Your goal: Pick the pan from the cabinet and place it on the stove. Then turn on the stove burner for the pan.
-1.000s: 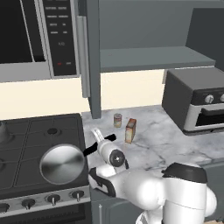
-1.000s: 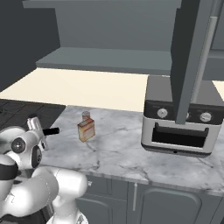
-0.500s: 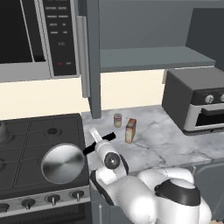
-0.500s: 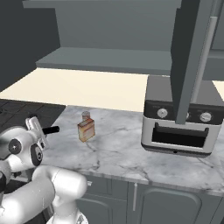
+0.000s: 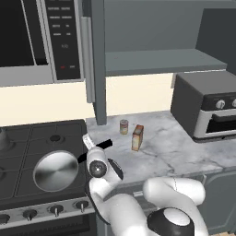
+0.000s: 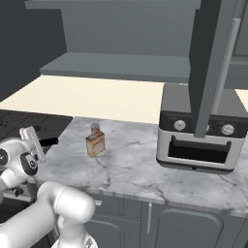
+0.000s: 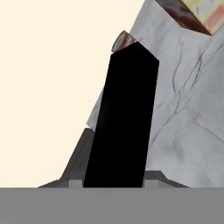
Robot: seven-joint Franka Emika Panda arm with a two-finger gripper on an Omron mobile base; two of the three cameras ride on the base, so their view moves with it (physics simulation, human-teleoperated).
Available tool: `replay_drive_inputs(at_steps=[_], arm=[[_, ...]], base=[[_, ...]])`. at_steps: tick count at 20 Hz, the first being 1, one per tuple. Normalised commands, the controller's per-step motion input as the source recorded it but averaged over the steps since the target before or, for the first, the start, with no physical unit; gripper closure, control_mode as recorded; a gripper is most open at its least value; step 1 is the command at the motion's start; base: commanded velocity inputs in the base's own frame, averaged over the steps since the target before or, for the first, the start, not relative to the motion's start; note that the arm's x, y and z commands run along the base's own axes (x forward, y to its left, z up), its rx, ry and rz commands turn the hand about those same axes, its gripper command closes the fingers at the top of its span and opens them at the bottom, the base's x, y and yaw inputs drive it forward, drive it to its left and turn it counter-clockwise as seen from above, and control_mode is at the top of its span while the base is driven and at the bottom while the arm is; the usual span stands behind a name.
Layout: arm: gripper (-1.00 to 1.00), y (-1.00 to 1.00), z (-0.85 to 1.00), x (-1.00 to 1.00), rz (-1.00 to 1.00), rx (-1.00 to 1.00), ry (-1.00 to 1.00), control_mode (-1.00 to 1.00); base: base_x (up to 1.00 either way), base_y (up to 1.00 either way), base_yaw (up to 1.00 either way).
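Marble bench (image 5: 175,147) beside stove (image 5: 27,143); we see pan (image 5: 55,170) above grate, jaws (image 5: 94,145) clamped on its handle (image 7: 124,118).

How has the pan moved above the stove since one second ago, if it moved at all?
No. In the left base view the pan is held over the same grate of the stove, its black handle pointing toward the tin can as before.

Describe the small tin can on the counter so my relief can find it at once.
Start at the black stove and move right onto the marble counter. The tin can stands near the wall, beside a taller orange carton. It is the short round one with a metal lid.
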Motion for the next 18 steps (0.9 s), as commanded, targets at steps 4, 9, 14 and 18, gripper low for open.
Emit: replay_drive_inputs(at_steps=[4,9,14,18], arm=[[1.0,0.17,-0.1,0.11,-0.05,0.0,0.0,-1.0],[1.0,0.01,-0.21,0.03,-0.04,0.0,-0.01,-1.0],[1.0,0.01,-0.12,0.1,-0.04,0.0,0.0,-1.0],[1.0,0.04,-0.01,0.1,-0.05,-0.03,0.0,-1.0]], base=[[0.0,0.0,0.0],[0.0,0.0,0.0],[0.0,0.0,0.0],[0.0,0.0,0.0]])
